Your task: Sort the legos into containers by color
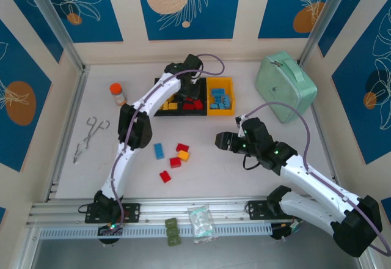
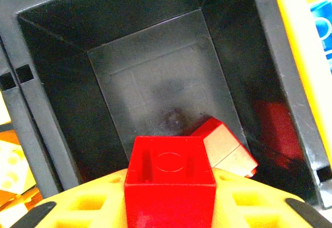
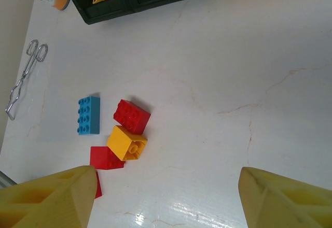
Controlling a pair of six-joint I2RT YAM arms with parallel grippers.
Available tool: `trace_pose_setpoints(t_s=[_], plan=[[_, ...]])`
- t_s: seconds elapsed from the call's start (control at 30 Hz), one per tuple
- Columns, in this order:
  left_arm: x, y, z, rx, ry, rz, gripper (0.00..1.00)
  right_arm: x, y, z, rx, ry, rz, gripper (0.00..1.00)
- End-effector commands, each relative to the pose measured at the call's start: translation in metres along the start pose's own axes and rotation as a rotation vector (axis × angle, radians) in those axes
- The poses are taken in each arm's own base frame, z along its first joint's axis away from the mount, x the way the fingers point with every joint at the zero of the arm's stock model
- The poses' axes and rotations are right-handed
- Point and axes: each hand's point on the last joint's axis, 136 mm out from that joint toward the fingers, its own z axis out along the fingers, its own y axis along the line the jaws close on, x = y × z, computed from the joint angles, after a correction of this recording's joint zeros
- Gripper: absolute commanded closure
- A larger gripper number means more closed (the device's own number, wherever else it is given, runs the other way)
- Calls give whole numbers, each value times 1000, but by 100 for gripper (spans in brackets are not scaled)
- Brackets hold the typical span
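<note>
One red brick (image 2: 170, 179) sits pinched in my left jaws, straight above the middle black bin (image 2: 155, 77). My right jaws hang spread, with loose bricks (image 3: 132, 116) to their left.

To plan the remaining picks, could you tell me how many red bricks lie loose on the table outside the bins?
3 red bricks: one on the yellow brick's far side, one on its near side, one apart, nearest the arms' bases. Others may hide under the left arm.
</note>
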Motion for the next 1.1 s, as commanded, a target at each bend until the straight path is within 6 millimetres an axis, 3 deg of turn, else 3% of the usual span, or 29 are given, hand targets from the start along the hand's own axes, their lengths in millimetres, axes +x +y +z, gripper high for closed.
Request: trace_pose_setpoints(t_s=[0.0, 0.13, 0.2, 0.47, 0.77, 1.07], plan=[[0, 7, -3, -31, 16, 12, 56, 6, -5, -4, 6, 9, 18, 27], [-2, 9, -9, -36, 7, 11, 46, 8, -8, -4, 10, 8, 26, 27], [-4, 7, -16, -31, -6, 14, 45, 8, -7, -4, 9, 11, 27, 27], [-3, -11, -72, 47, -89, 15, 46, 9, -4, 0, -2, 28, 15, 27], [56, -3, -110, 92, -107, -17, 44, 15, 3, 11, -10, 70, 2, 27], [122, -4, -114, 178, -41, -85, 39, 19, 13, 20, -11, 101, -16, 26]])
